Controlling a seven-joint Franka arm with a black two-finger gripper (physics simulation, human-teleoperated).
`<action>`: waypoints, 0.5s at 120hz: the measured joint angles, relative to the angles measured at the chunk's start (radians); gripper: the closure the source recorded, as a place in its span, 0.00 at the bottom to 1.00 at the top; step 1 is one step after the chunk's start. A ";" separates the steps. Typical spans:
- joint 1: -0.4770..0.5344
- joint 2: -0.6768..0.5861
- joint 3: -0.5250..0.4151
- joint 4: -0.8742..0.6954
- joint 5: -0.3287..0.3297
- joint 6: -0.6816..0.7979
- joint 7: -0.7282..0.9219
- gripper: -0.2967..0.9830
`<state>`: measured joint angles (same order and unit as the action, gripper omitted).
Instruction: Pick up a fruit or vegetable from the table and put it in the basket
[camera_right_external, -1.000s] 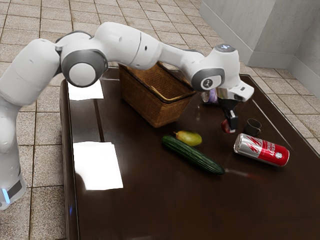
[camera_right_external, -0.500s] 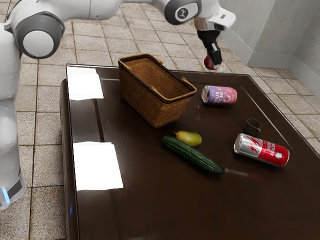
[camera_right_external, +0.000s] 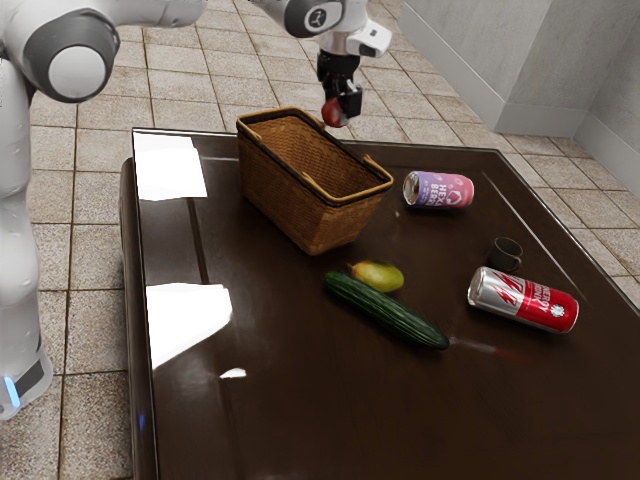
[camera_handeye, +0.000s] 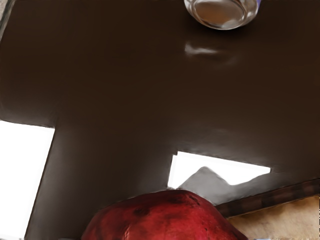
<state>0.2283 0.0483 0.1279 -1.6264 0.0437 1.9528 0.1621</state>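
The red fruit (camera_right_external: 332, 114) is clamped between the fingers of our gripper (camera_right_external: 342, 112); we hold it raised, hand pointing down, near the wicker basket (camera_right_external: 300, 212). A pink can (camera_right_external: 438, 190) lies toward the exterior view's right on our dark, glossy table (camera_right_external: 300, 420); tiled floor (camera_right_external: 95, 235) and grey wall (camera_right_external: 480, 60) show farther off.

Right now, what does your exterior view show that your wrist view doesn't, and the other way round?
Exterior view: my gripper, the cucumber, the yellow-green fruit, the dark mug and the red-and-silver can.
Wrist view: the metal end of the pink-and-purple can, nearly face on.
Both: that can, the red fruit, the table and, it seems, the basket.
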 joint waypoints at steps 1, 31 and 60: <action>-0.002 0.001 0.000 0.000 0.000 0.000 0.000 0.44; -0.096 -0.025 -0.002 -0.004 0.033 -0.075 -0.010 0.44; -0.040 -0.026 -0.020 0.053 0.043 -0.199 -0.023 0.43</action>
<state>0.1887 0.0219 0.1078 -1.5736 0.0868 1.7539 0.1393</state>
